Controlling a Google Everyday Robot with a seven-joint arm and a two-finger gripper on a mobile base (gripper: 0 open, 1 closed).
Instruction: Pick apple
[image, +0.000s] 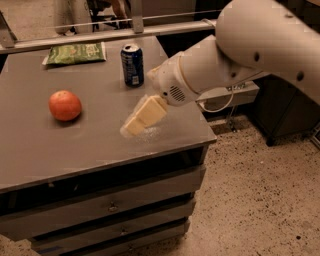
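Note:
The apple (65, 105) is a round orange-red fruit lying on the left part of the grey table top (60, 145). My gripper (134, 127), with cream-coloured fingers, hangs over the middle of the table, to the right of the apple and well apart from it. It points down and to the left. The big white arm reaches in from the upper right. Nothing is seen between the fingers.
A blue soda can (132, 64) stands upright at the back, behind the gripper. A green snack bag (76, 53) lies flat at the back left. A metal rail (100, 35) runs behind the table. Drawers (110, 205) sit under the top; speckled floor lies to the right.

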